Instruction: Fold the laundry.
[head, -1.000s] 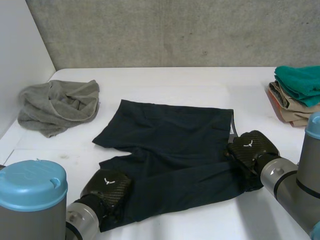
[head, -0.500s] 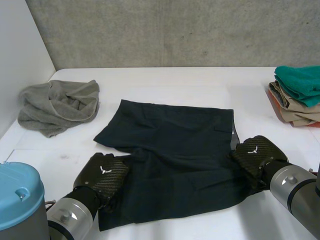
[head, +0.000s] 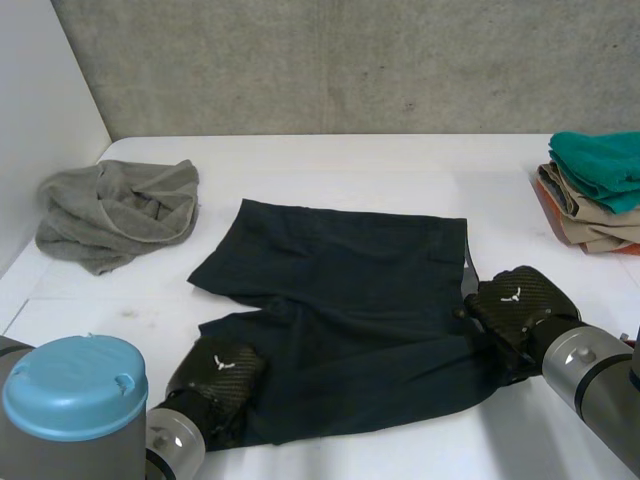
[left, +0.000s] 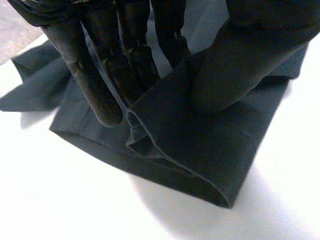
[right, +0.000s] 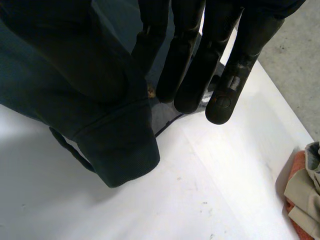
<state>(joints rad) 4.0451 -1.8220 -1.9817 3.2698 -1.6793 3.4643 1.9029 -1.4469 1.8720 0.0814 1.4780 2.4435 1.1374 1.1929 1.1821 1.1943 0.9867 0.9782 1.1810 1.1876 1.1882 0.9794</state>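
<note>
Left fingers (left: 107, 75): straight and close together, pressing a leg hem of the dark shorts (head: 350, 300) against the thumb. It is a pinch with little cloth inside it. The hem is curled over on itself just beside the fingertips. The left hand (head: 218, 372) sits at the near leg corner, low over the table (head: 330, 165).

Right fingers (right: 222, 85): straight, side by side. Cloth drapes over the thumb opposite them, so I read a pinch on the near waist corner. The contact spot itself is hidden. The right hand (head: 515, 305) is at the shorts' right edge.

The shorts lie spread in the middle of the table, waist to the right, 2 legs to the left, with the near long edge held at both ends.

Risks, as I judge them:
1. The shallow left pinch may slip when raised, dropping that leg.
2. The curled hem could get pressed into the fold as a crease.
3. Uneven travel of the 2 hands would skew the fold, and the far leg splays away, so the legs may not stack.

The grey towel (head: 120, 210) and the folded stack (head: 595, 190) sit well apart, so snagging looks unlikely.
</note>
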